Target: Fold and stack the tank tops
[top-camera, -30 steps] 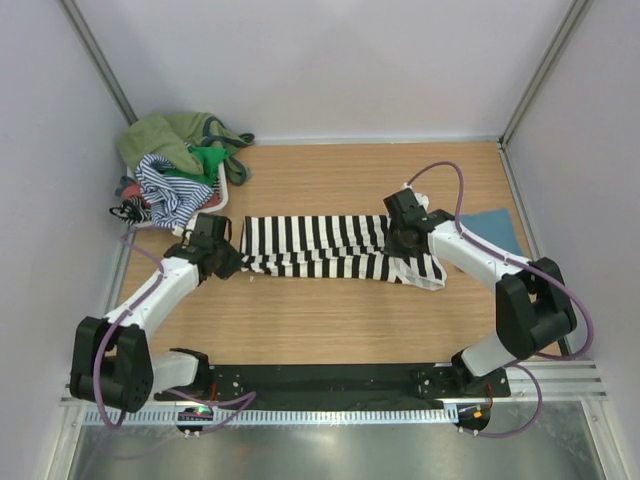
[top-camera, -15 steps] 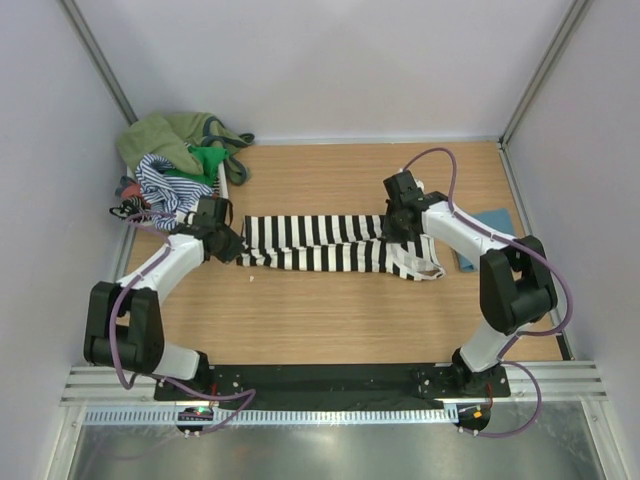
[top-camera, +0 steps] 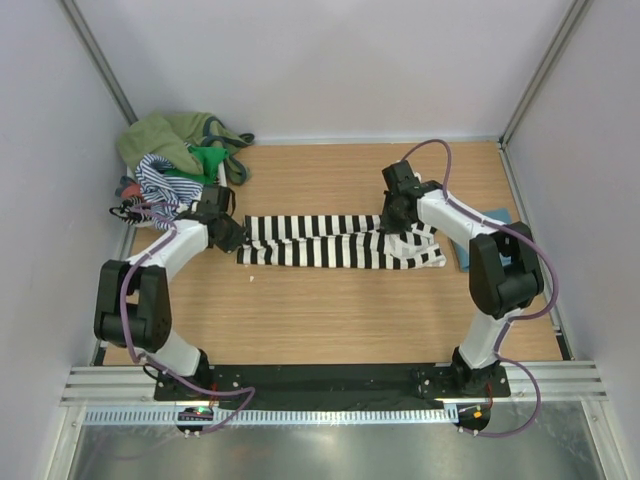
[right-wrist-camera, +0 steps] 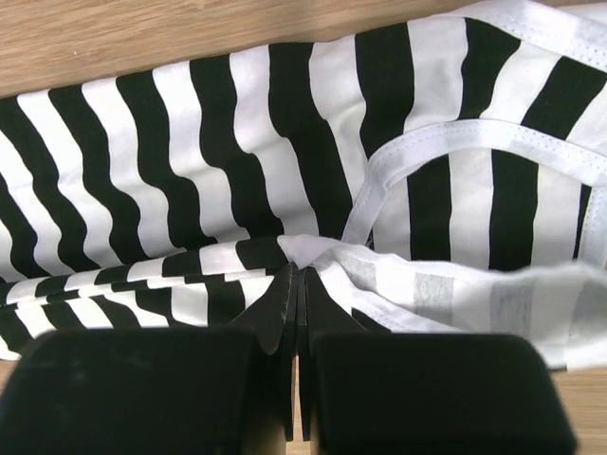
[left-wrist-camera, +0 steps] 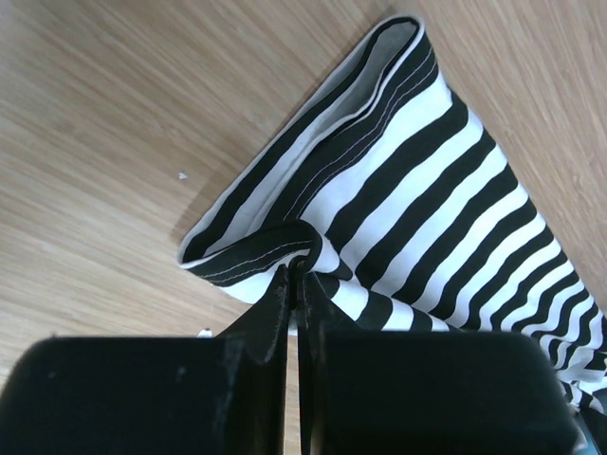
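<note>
Centrally, left gripper (left-wrist-camera: pixel 294 280) and right gripper (right-wrist-camera: pixel 296 284) pinch striped tank top (top-camera: pixel 330 240), clothes heap (top-camera: pixel 175 165) far-left, teal top (top-camera: pixel 498 218) right

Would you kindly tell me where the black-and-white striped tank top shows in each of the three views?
Top external: the striped tank top lies across mid-table, running left to right.
Left wrist: it fills the centre and right, its folded hem pinched in the left pincer.
Right wrist: it spans nearly the whole frame, with a gathered fold in the right pincer.
Shared landmark: the wooden table beneath it.
</note>
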Robot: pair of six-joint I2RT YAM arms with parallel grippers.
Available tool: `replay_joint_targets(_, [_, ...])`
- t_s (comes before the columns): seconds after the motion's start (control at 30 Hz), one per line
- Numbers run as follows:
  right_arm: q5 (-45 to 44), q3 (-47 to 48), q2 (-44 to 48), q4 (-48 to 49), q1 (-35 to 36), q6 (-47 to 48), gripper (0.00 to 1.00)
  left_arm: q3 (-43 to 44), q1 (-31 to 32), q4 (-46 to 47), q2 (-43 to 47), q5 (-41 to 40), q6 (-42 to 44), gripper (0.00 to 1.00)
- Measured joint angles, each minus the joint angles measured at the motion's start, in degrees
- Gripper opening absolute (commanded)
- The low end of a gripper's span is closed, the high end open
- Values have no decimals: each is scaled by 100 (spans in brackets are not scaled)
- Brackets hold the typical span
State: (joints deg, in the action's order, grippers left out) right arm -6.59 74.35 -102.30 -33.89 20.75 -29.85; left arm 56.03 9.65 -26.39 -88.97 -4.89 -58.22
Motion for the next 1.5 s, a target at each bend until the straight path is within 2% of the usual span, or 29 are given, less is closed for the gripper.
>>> replay_joint_targets(0.27, [20, 275, -275, -52, -63, 0, 1, 323, -44, 4, -463, 0, 20, 0])
replay_joint_targets(0.53, [-4, 431, -461, -46, -96, 0, 2, 667, -68, 0, -833, 20, 192, 13])
replay_joint_targets(0.6, [-20, 431, -498, -48, -111, -4, 6, 708, -74, 2, -866, 24, 229, 17])
replay_joint_targets(0.63, [-28, 431, -514, -46, -120, -7, 8, 715, -76, 0, -868, 22, 258, 25])
replay_joint_targets(0.67, [-35, 431, -531, -46, -127, -15, 16, 721, -79, 0, -868, 22, 299, 38])
replay_joint_targets(0.7, [-52, 431, -544, -46, -133, -35, 18, 732, -79, -4, -868, 24, 361, 46])
replay_joint_targets(0.73, [-74, 431, -551, -46, -136, -42, 19, 741, -79, -2, -868, 37, 389, 52])
replay_joint_targets(0.77, [-96, 431, -560, -44, -138, -37, 27, 741, -79, 9, -861, 57, 409, 56])
replay_joint_targets(0.83, [-138, 431, -560, -39, -138, -52, 36, 741, -79, 9, -831, 107, 461, 61])
replay_joint_targets(0.87, [-166, 431, -560, -33, -138, -57, 44, 732, -79, 22, -791, 131, 481, 63])
replay_joint_targets(0.93, [-232, 404, -527, 33, -140, -92, 55, 669, -79, 85, -625, 160, 520, 64])
replay_joint_targets(1.0, [-297, 227, -372, 214, -146, -129, 60, 603, -79, 111, -374, 173, 590, 65])
replay_joint_targets(1.13, [-330, -428, 367, 461, -149, -179, 57, 509, -79, 162, 192, 199, 754, 68])
replay_joint_targets(1.37, [-212, -1447, 1709, 828, -149, -273, 51, 72, 92, 232, 953, 304, 1040, 65])
replay_joint_targets(1.5, [-177, -2203, 2061, 898, -149, -527, 55, -505, 221, 258, 1115, 378, 1097, 64])
